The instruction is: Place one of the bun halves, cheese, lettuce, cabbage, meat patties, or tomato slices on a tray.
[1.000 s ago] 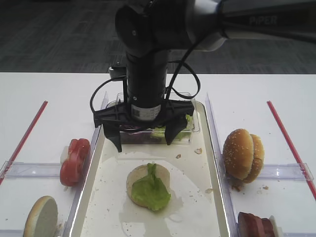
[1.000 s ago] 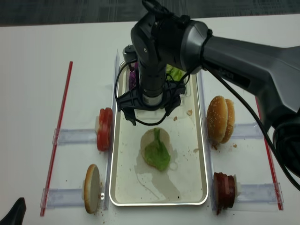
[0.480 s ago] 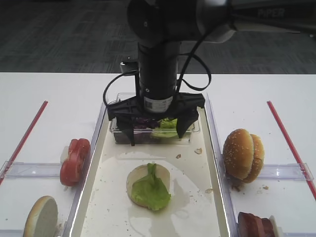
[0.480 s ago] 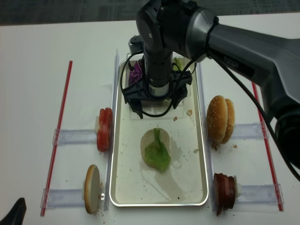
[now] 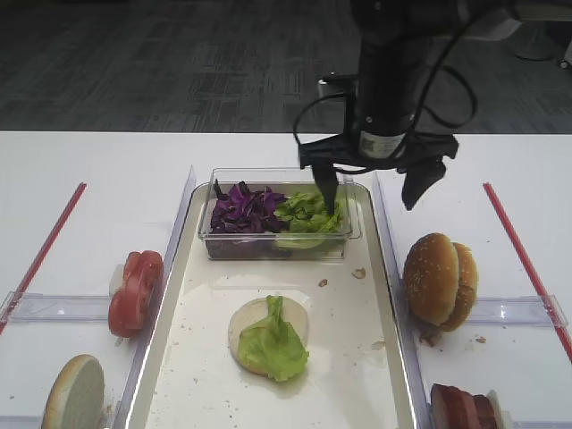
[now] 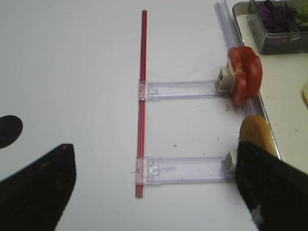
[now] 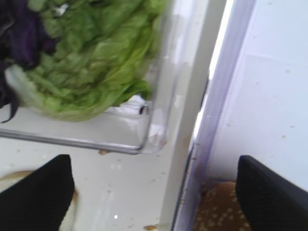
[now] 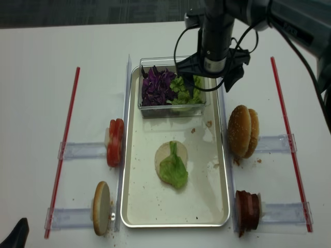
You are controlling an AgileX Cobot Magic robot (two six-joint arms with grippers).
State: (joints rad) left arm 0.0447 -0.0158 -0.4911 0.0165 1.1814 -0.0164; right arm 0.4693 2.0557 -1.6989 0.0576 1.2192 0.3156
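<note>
Right end effector (image 5: 373, 183) gapes apart, empty, above the tray (image 5: 386, 295) rim; no legible writing.

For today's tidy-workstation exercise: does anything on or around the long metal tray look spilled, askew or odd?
Mostly small mess: brown crumbs speckle the long cream-silver metal tray, and more lie on the white table by the sesame-seeded bun halves. The crinkly green lettuce leaf sits off-centre, overhanging the pale flat bun disc.

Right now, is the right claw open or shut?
Open. The right claw hangs with both fingers spread wide, nothing between them, above the clear tub's right end.
</note>
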